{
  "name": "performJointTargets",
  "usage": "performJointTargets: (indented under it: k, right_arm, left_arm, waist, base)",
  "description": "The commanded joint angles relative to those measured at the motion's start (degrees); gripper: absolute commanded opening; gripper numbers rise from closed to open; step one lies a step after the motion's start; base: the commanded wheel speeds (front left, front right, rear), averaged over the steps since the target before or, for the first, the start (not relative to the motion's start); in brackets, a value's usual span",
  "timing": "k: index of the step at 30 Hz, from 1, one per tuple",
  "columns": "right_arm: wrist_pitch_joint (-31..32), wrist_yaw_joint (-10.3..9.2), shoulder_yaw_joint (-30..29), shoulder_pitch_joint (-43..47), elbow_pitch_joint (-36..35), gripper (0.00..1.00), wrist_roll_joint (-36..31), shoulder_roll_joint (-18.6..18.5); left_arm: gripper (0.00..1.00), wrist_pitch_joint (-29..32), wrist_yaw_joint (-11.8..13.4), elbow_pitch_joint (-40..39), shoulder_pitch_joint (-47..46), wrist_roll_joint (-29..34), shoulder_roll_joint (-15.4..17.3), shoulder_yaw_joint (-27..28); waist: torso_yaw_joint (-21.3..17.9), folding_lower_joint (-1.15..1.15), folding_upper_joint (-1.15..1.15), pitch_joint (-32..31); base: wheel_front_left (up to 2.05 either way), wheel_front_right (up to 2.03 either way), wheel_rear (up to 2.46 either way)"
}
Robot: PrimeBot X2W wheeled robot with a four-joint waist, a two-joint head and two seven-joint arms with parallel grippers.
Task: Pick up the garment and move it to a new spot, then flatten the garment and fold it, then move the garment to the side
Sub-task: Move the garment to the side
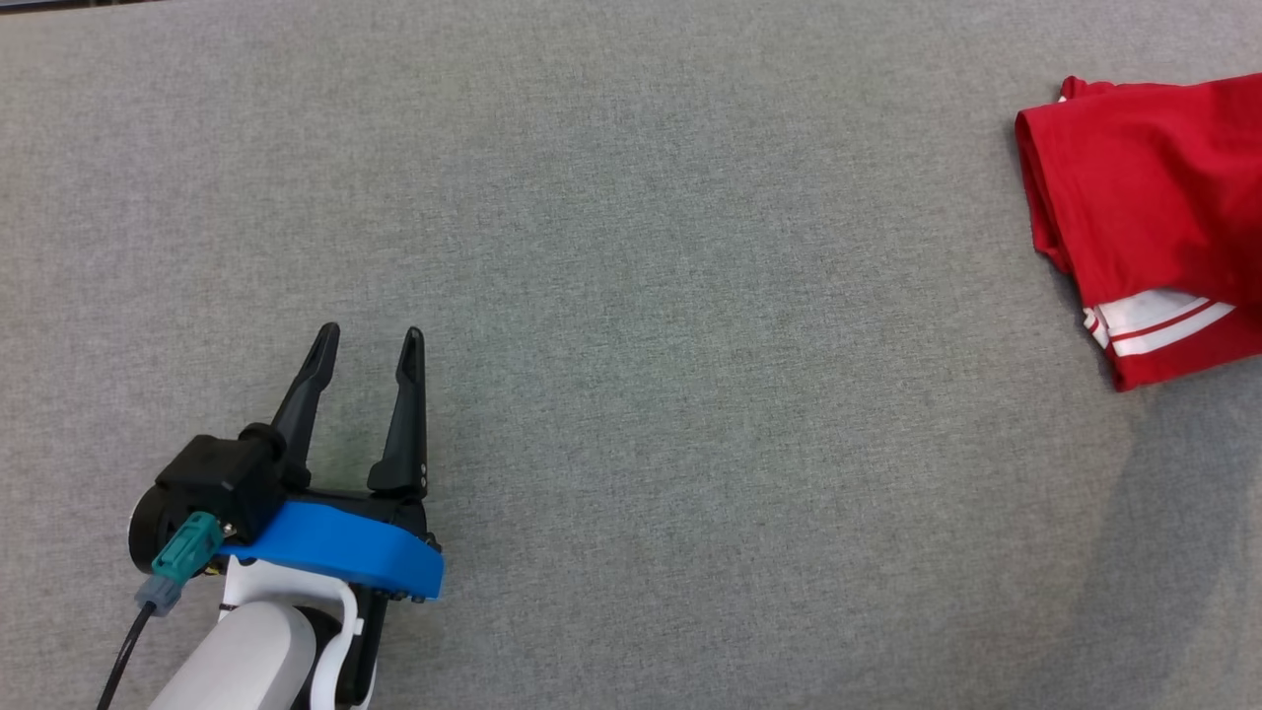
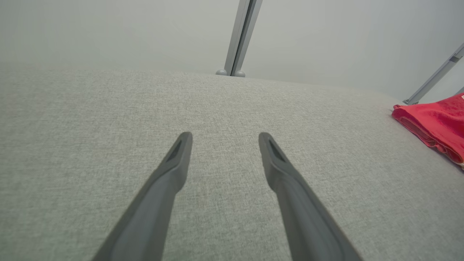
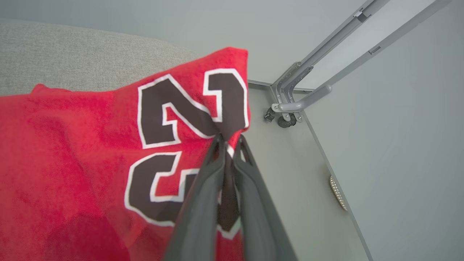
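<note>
Right wrist view shows the right tool (image 3: 230,139) closed tight on a pinch of the garment (image 3: 72,145), a red jersey with dark numerals edged in white. The grip sits at a fold beside the upper numeral, close to the cloth's outer edge. In the head view the garment lies folded in neat layers at the far right of the grey worktop (image 1: 690,296), a white-striped sleeve band turned up toward the camera. The left tool (image 1: 372,335) hovers well apart from it over bare fabric surface, jaws spread wide and empty. The jersey looks light, soft and wholly limp, so it will likely sag and trail from any single pinch and keep no shape of its own. It is not fragile, and the knit should give the fingers fair friction, though a thin pinch may catch only the top layer and let the rest slide. For flattening, the better holds would probably be two spread points along one edge, such as the shoulders or hem corners, one per tool.
</note>
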Motion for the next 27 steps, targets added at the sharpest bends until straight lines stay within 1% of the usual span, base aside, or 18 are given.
performJointTargets:
  k: [1,2,7,10,12,15,17,20,27]
  right_arm:
    - [-0.26,-0.03,-1.09,0.60,-0.61,0.39,-0.66,1.01]
    - [-0.76,-0.03,-1.97,0.80,-0.97,1.00,-1.41,1.54]
    - [-3.64,-0.02,-4.00,1.37,-2.50,1.00,-4.49,4.74]
    - [-5.17,-0.02,-3.12,0.82,-2.88,1.00,-5.30,6.23]
    - [-6.31,-0.02,-1.97,0.30,-3.00,1.00,-4.55,7.15]
    - [-7.31,-0.03,-0.41,0.28,-2.88,1.00,-3.77,7.49]
    - [-8.13,-0.03,1.40,0.49,-2.98,1.00,-2.47,8.14]
    - [-9.79,-0.02,3.18,1.57,-3.74,1.00,1.58,9.11]
    - [-13.56,-0.02,10.18,8.59,-8.07,1.00,11.70,10.50]
  left_arm:
    - [1.00,0.05,0.14,-0.15,0.05,0.22,0.05,-0.03]
    - [1.00,0.16,0.20,-0.15,0.08,0.21,0.10,-0.06]
    - [1.00,0.48,0.24,0.17,0.31,0.10,0.08,-0.42]
    - [1.00,0.45,0.14,0.49,0.35,-0.18,-0.07,-0.58]
    - [1.00,0.23,0.01,0.77,0.38,-0.38,-0.19,-0.61]
    - [1.00,0.04,-0.05,1.28,0.32,-0.55,-0.35,-0.51]
    - [1.00,-0.52,-0.21,1.92,0.08,-0.91,-0.64,-0.32]
    - [1.00,-1.93,-0.26,3.49,-0.76,-1.57,-1.72,0.44]
    - [1.00,-4.79,-1.54,10.21,-2.01,-2.68,-4.83,1.72]
  waist:
    - [-0.14,0.00,-0.01,-0.09]
    - [-0.27,0.00,-0.01,-0.18]
    - [-0.91,0.00,-0.01,-1.07]
    - [-1.19,0.00,-0.01,-2.02]
    - [-1.30,0.00,-0.01,-2.85]
    - [-1.27,0.00,-0.01,-3.86]
    - [-1.08,0.00,-0.01,-5.18]
    - [-0.26,0.00,-0.01,-7.47]
    - [2.06,0.00,-0.01,-13.12]
  base:
    - [0.00,0.00,0.00]
    - [0.00,0.00,0.00]
    - [0.00,0.00,0.00]
    - [0.00,0.00,0.00]
    - [0.00,0.00,0.00]
    - [0.00,0.00,0.00]
    - [0.00,0.00,0.00]
    - [0.00,0.00,0.00]
    - [0.00,0.00,0.00]
